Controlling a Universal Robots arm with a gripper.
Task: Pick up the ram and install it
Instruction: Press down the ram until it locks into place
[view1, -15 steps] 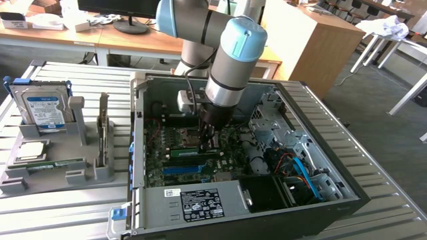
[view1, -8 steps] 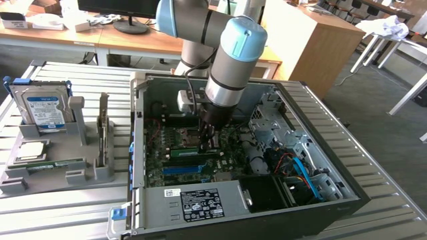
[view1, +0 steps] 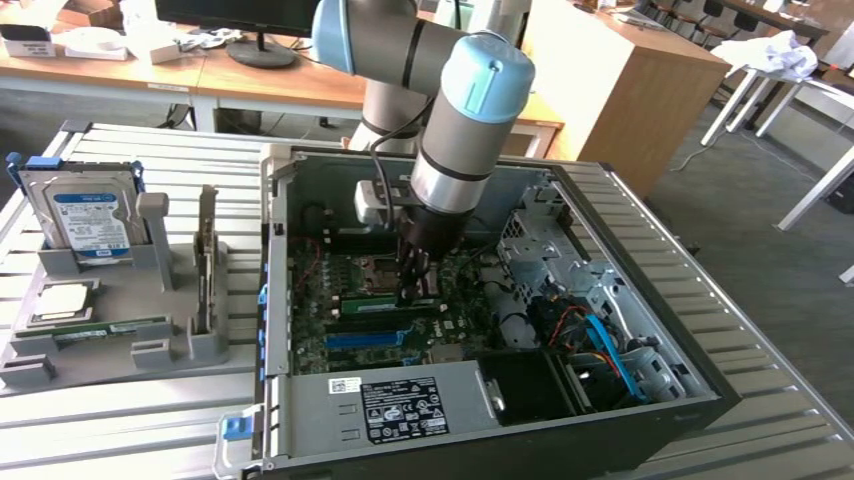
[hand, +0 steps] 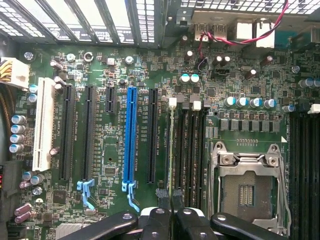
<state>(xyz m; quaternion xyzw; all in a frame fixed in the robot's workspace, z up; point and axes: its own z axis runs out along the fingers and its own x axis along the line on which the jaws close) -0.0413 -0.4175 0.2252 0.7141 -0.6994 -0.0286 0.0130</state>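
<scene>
Wrist view: ram (hand: 172, 150) stands on edge in a memory slot, seen as a thin pale line, just beside the empty black slots (hand: 192, 150) and near the processor socket (hand: 247, 187). Gripper (hand: 171, 200) fingers nearly together, pinched on the ram's top edge. Blue card slot (hand: 131, 137) sits further off on the motherboard (hand: 110, 150). Ext. view: gripper (view1: 414, 285) down inside the open PC case (view1: 441, 420); hard drive (view1: 87, 215) in a grey rack (view1: 134, 340) at the exterior view's left.
</scene>
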